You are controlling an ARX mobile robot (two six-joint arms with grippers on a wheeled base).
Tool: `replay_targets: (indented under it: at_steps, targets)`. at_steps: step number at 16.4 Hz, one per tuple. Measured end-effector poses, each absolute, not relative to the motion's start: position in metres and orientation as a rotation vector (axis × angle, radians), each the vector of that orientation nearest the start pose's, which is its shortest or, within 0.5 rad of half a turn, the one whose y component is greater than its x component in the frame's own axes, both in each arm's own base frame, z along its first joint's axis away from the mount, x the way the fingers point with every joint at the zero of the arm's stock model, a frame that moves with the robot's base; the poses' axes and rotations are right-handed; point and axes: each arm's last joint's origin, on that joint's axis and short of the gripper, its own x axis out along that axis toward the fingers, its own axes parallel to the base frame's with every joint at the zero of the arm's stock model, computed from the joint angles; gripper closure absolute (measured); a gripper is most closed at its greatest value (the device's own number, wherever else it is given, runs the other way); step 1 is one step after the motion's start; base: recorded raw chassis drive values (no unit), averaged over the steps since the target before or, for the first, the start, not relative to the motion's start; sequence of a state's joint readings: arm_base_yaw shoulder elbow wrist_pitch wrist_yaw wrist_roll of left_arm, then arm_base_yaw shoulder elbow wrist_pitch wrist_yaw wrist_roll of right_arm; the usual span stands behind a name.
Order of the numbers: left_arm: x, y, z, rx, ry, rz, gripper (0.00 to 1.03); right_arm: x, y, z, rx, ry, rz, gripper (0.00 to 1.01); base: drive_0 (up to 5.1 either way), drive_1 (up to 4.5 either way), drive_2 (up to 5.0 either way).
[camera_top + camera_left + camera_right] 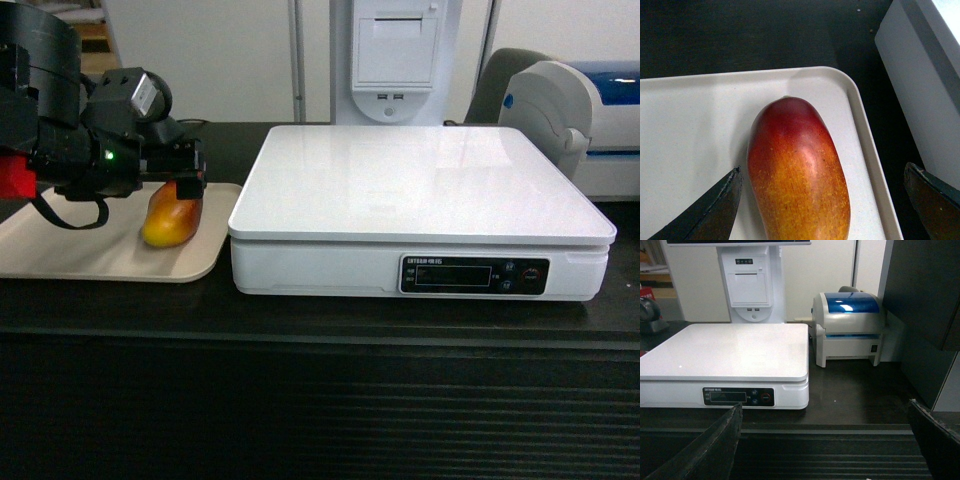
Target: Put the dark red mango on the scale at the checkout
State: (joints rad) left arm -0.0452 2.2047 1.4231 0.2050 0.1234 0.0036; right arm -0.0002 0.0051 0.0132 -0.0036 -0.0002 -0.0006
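Note:
The dark red mango (172, 222) (797, 170) lies on a beige tray, its red end pointing away and its orange-yellow end toward the camera. My left gripper (185, 180) (822, 200) hovers open just over it, one finger (715, 207) close beside the fruit and the other (932, 200) out past the tray's rim. The white scale (420, 190) (730, 352) stands to the right on the dark checkout (300, 400), its platform bare. My right gripper (822, 440) is open with nothing between its fingers, in front of the counter's ribbed panel and low right of the scale.
The beige tray (60, 255) (690, 130) lies close against the scale's left side. A white terminal stand (398, 60) rises behind the scale. A grey and blue label printer (570, 110) (847, 327) sits to the right, with a dark wall panel (925, 300) beyond it.

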Motion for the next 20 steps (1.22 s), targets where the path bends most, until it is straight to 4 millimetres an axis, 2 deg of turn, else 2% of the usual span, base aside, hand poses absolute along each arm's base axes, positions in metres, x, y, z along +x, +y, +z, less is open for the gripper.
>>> replay_targets:
  at_steps: [2,8,12,13,16,17,20]
  targets:
    - [0.482,-0.027,0.13,0.031,0.589,-0.145,0.05,0.097,0.0,0.167,-0.001,-0.004,0.0,0.03,0.0,0.0,0.0]
    - [0.497,-0.025,0.1,0.069,0.726,-0.138,0.05,0.097,0.0,0.167,-0.001,-0.004,0.0,0.03,0.0,0.0,0.0]
    - [0.499,-0.021,0.096,0.057,0.784,-0.143,0.05,0.097,0.0,0.167,-0.001,-0.004,0.0,0.03,0.0,0.0,0.0]
    - [0.499,-0.02,0.095,0.056,0.788,-0.145,0.1,0.097,0.0,0.167,-0.001,-0.004,0.0,0.03,0.0,0.0,0.0]
    - [0.499,-0.016,0.094,0.056,0.793,-0.154,0.38,0.097,0.0,0.167,-0.001,-0.004,0.0,0.03,0.0,0.0,0.0]
    - [0.499,-0.014,0.095,0.055,0.792,-0.16,0.44,0.097,0.0,0.167,-0.001,-0.004,0.0,0.03,0.0,0.0,0.0]
    - [0.494,-0.011,0.099,0.065,0.789,-0.176,0.45,0.097,0.0,0.167,-0.001,-0.004,0.0,0.03,0.0,0.0,0.0]
